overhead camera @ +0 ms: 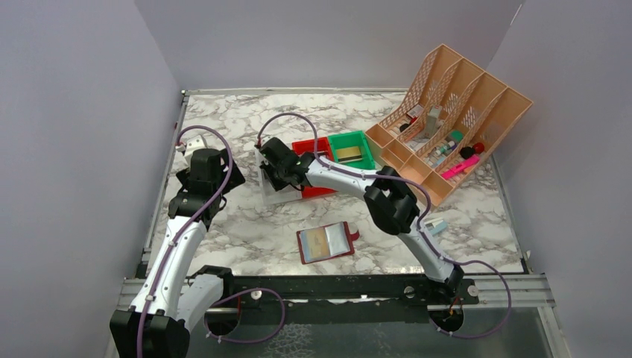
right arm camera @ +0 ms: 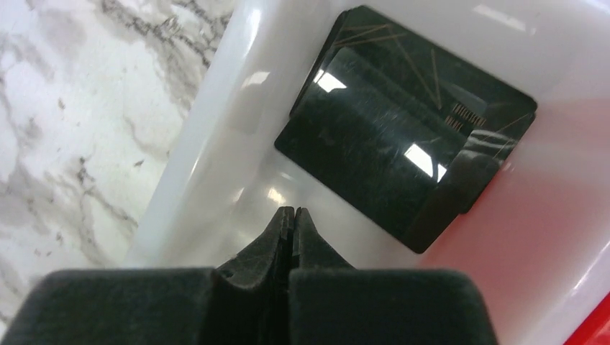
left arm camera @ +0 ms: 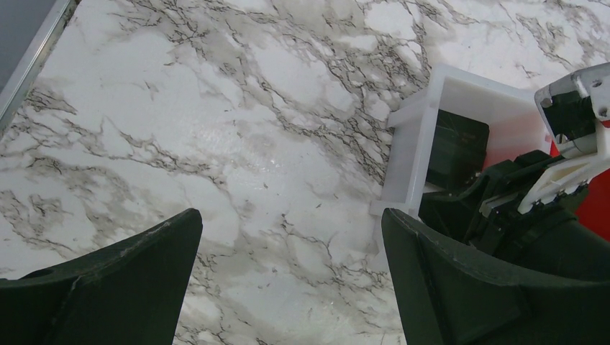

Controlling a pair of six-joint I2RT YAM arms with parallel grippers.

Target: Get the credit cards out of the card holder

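Well, my right fingers (right arm camera: 291,223) are together over glossy black credit cards (right arm camera: 388,158) in the white plastic bin (right arm camera: 208,144); left fingers (left arm camera: 122,277) gape apart; the dark-red folding card holder (overhead camera: 326,242) lies at the bin's five o'clock.

A: Light OK?
B: Bright, even, overhead; faint soft shadows on table (overhead camera: 261,231).
A: Glare?
B: White glints on black cards (right arm camera: 374,144), center of rt wrist pic; bin (right arm camera: 216,136) rim blown out at 1 o'clock. Right fingers (right arm camera: 273,248) at 6 o'clock blurry; top pic sharp.
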